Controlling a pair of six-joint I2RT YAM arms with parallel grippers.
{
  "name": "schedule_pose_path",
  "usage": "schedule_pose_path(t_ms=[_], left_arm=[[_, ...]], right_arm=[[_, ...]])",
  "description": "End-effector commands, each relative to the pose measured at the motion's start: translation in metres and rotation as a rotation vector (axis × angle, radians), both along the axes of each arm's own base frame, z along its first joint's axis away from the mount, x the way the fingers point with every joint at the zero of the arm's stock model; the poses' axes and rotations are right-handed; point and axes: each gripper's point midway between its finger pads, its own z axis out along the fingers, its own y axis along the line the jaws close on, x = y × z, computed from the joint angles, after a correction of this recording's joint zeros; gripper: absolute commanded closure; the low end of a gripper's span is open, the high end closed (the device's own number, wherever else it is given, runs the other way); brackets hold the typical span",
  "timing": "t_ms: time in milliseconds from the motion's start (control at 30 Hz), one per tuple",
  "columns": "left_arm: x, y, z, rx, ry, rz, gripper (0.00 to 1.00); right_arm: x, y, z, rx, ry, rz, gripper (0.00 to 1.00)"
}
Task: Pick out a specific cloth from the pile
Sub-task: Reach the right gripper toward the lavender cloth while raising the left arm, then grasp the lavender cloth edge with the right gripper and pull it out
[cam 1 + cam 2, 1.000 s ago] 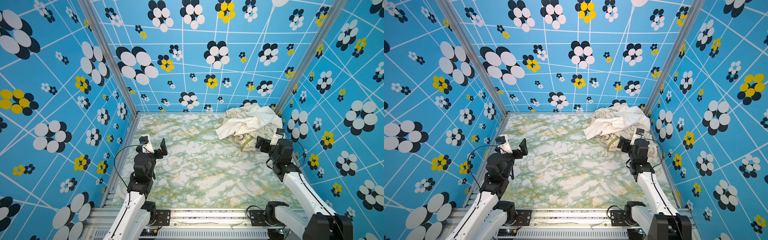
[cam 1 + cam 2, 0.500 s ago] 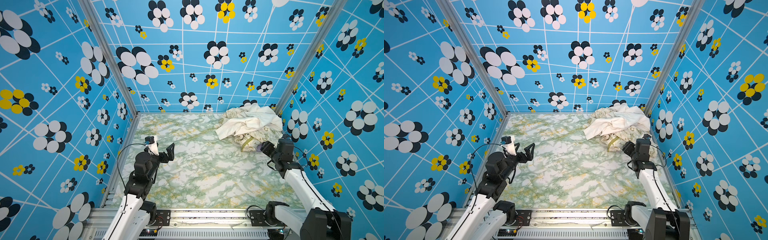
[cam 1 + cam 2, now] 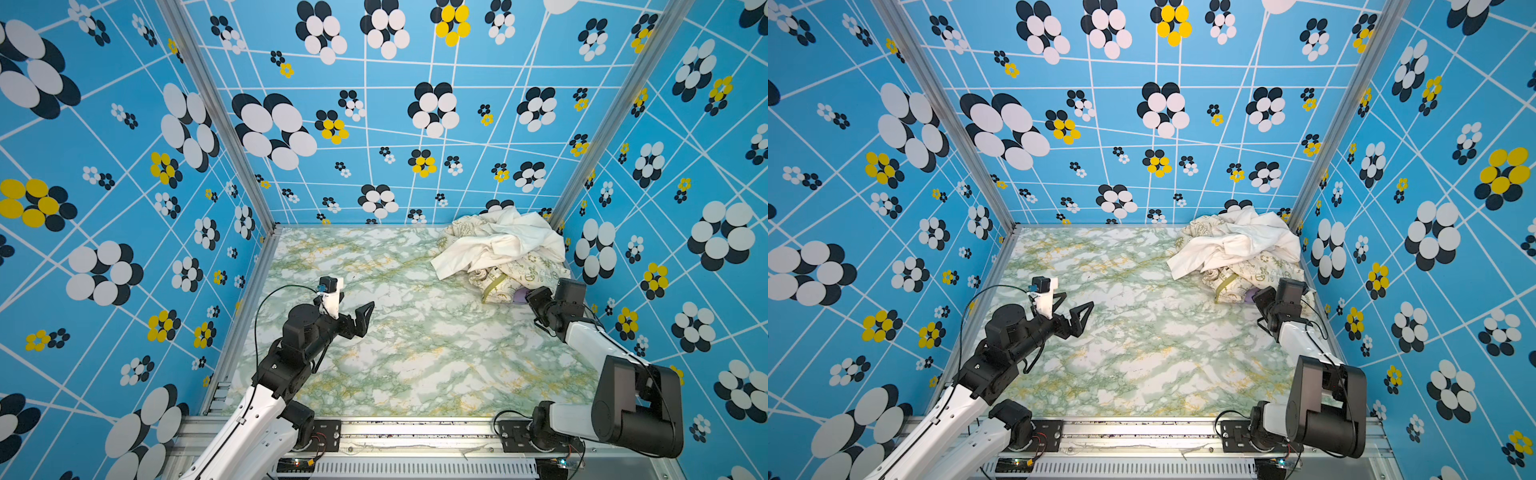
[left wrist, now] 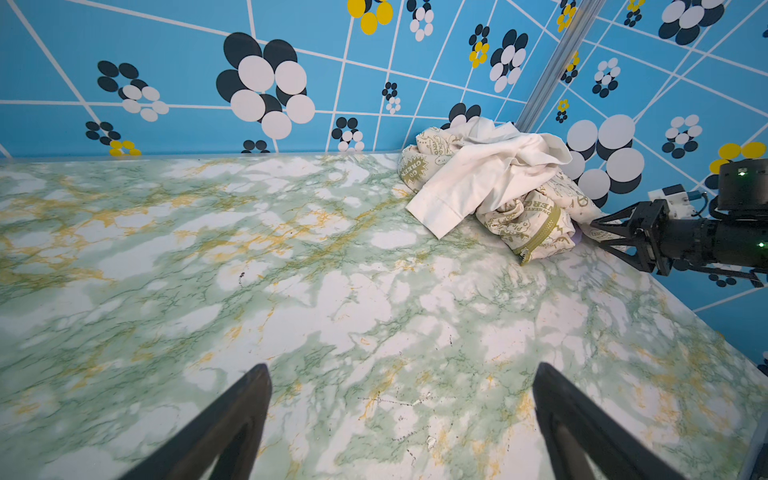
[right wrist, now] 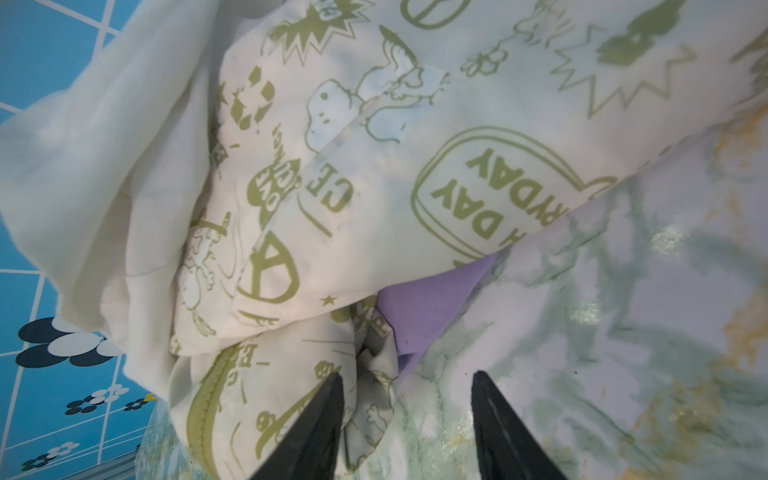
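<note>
The pile (image 3: pixel 505 249) (image 3: pixel 1237 249) lies in the back right corner, a white cloth (image 4: pixel 486 178) on top of a cream cloth with green print (image 5: pixel 415 124). Only a lavender corner of the cloth (image 5: pixel 432 303) (image 3: pixel 520 296) shows, flat on the table under the cream fabric's front edge. My right gripper (image 5: pixel 405 374) (image 3: pixel 533 298) is low at that edge, jaws partly apart. One finger rests on a cream fold; the lavender corner lies just beyond the tips, ungripped. My left gripper (image 4: pixel 401 368) (image 3: pixel 355 302) hovers open and empty over the table's left side.
The marbled green table (image 3: pixel 415 353) is walled in by blue flowered panels (image 3: pixel 374 124) on three sides. The pile presses against the back and right walls. An olive zipper strap (image 5: pixel 208 399) (image 3: pixel 490 289) hangs from the cream cloth beside my right gripper.
My right gripper has dropped lower and pushed in to the pile's front edge, its jaws narrowing. The left arm has swung its open gripper toward the table's middle.
</note>
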Motion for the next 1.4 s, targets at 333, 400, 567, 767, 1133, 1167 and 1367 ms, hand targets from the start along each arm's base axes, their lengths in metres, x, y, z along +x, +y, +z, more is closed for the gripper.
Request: schedule_pose_path(t_ms=[333, 400, 567, 767, 1133, 1167, 1367], left_arm=[[0.001, -0.001, 0.012, -0.01, -0.047, 0.012, 0.01], [0.001, -0.001, 0.012, -0.009, -0.047, 0.013, 0.01], [0.001, 0.0, 0.011, -0.01, -0.047, 0.016, 0.01], [0.001, 0.0, 0.012, -0.016, -0.047, 0.018, 0.01], [0.001, 0.0, 0.015, -0.023, -0.052, 0.021, 0.01], [0.001, 0.0, 0.015, -0.024, -0.052, 0.021, 0.01], [0.001, 0.0, 0.017, -0.025, -0.058, 0.025, 0.01]], right_arm=[[0.029, 0.007, -0.032, 0.194, -0.012, -0.037, 0.58], [0.032, 0.007, -0.034, 0.202, -0.014, -0.043, 0.61], [0.035, 0.004, -0.039, 0.193, -0.01, -0.055, 0.66], [0.04, 0.003, -0.044, 0.197, -0.01, -0.056, 0.74], [0.047, 0.001, -0.028, 0.187, -0.056, -0.05, 1.0], [0.047, 0.001, -0.023, 0.185, -0.066, -0.048, 1.0], [0.05, 0.001, 0.007, 0.173, -0.132, -0.036, 1.0]])
